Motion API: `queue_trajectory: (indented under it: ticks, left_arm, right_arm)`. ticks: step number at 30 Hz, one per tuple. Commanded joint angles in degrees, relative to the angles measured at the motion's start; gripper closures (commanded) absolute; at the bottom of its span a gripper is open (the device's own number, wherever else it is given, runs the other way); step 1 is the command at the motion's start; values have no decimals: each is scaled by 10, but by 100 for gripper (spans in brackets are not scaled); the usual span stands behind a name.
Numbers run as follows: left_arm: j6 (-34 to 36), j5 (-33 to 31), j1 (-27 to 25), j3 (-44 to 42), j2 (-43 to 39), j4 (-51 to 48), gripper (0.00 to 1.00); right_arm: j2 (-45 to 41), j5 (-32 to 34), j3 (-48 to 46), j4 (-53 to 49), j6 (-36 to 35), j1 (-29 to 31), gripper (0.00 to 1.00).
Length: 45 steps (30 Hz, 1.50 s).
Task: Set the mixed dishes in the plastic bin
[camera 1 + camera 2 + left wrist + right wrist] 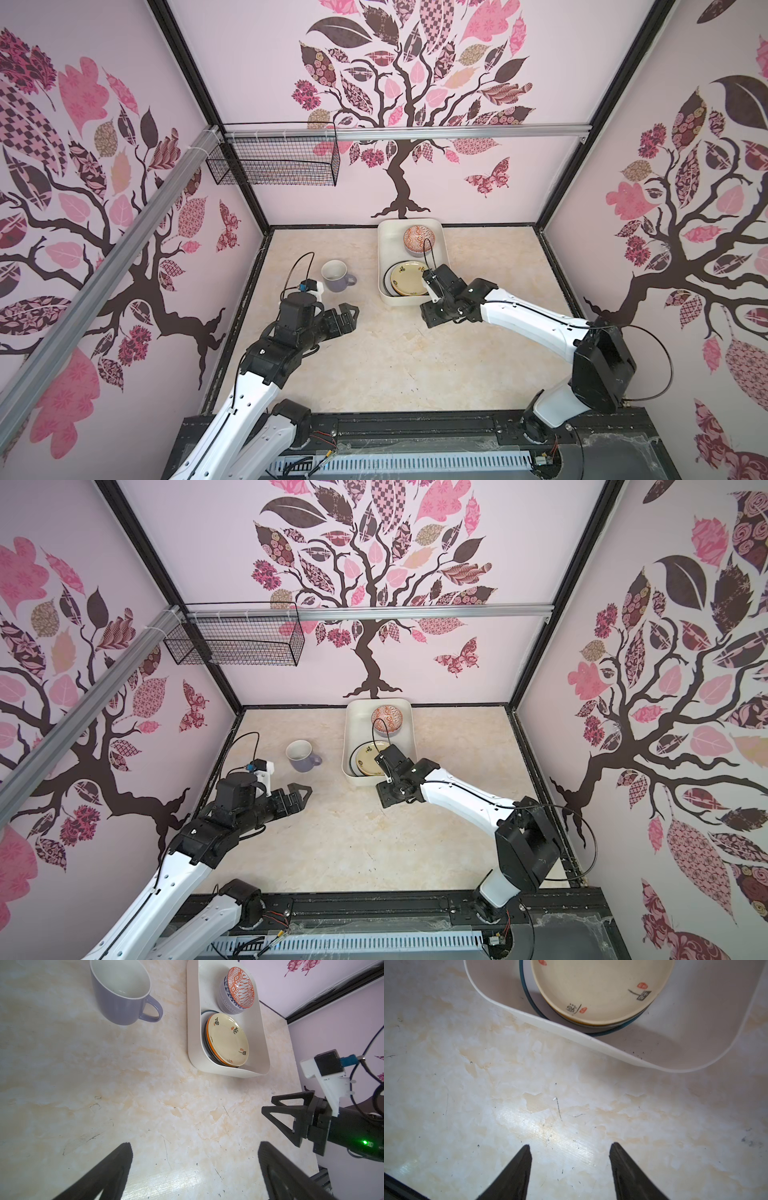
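Taking the table (395, 365) in both top views as a clock dial, the left gripper (351, 318) hangs at about 9 o'clock. Its jaws are spread wide and empty above bare marble-patterned surface, as the left wrist view also shows (195, 1147). The right gripper (571, 1146) is near the dial's centre, just short of the plastic bin's near wall. Its jaws stand moderately apart, hold nothing and touch nothing.

The lavender mug (336, 276) stands upright at 10 o'clock, outside the bin, with its handle toward 3 o'clock.

The plastic bin (384, 266) sits at 12 o'clock against the back wall. At its 6 o'clock end lies a stack of plates topped by the cream plate (227, 1040). That plate carries black brush characters and small red seal marks, which I cannot read. Orange and dark rims show beneath it.

At the bin's 12 o'clock end the orange-patterned bowl (241, 987) nests inside the lavender bowl (228, 1004). The lavender bowl's side bears raised lettering that begins "LUCKY"; the rest is cut off.

A black wire basket (274, 162) hangs on the back wall toward 11 o'clock.
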Motion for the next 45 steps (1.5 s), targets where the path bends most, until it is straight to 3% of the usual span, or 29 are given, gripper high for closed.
queue_trajectory:
  ticks: [1,8,31,36,45]
  left_arm:
    - [-5,6,2,-13,-6,-9,2]
    - [10,-1,2,-4,3,-16,2]
    - [47,-11,3,14,46,7,2]
    - [48,-11,4,14,51,10,2]
    - [46,-10,5,11,48,11,2]
  right_arm:
    - [22,46,24,-9,-24,-3,35]
    - [84,76,82,-8,-50,-1,33]
    - [249,50,205,-11,-87,-1,37]
    - [258,34,206,-17,-91,-1,56]
    - [244,14,182,-15,-95,-2,73]
